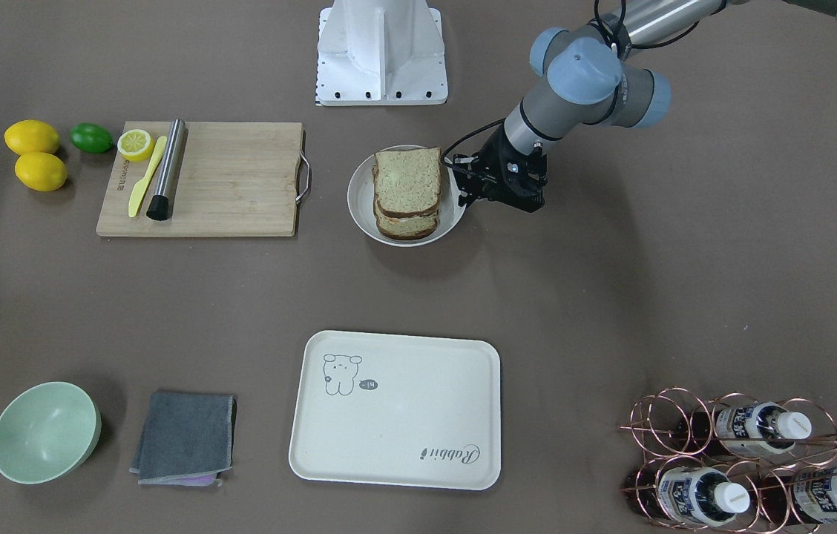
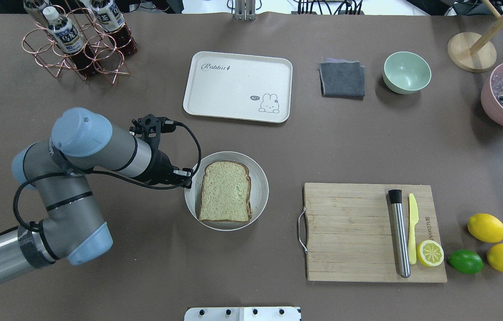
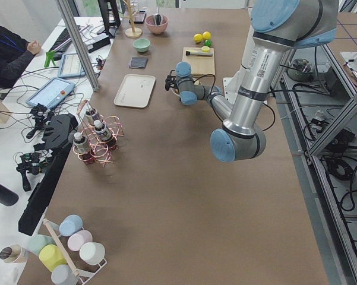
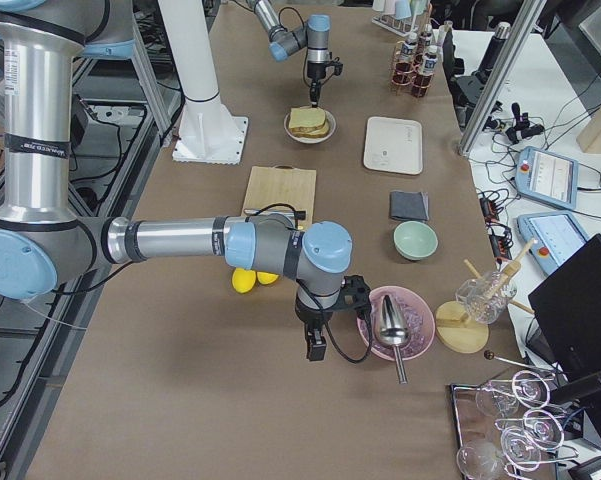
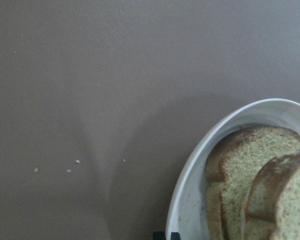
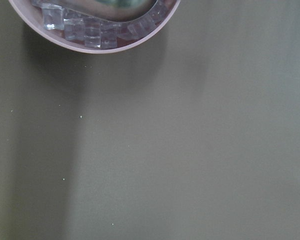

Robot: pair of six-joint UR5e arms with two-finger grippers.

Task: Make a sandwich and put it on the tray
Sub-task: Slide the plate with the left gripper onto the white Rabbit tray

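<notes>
holding the sandwich (image 1: 407,185), the plate (image 1: 358,204) has the left gripper (image 1: 461,196) at its rim; grasp unclear.

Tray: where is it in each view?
Front-facing: tray bottom centre; board upper left.
Overhead: tray top centre; board lower right.
Exterior left: tray left of centre; board upper right of it.
Exterior right: tray upper middle; board lower left of it.
Left wrist: not in it.
Right wrist: not in it.
Landmark: the board.

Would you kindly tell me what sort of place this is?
Probably a robotics lab rather than a kitchen: a robot arm over the table, aluminium framing, and a seated operator beside tablets.
</notes>
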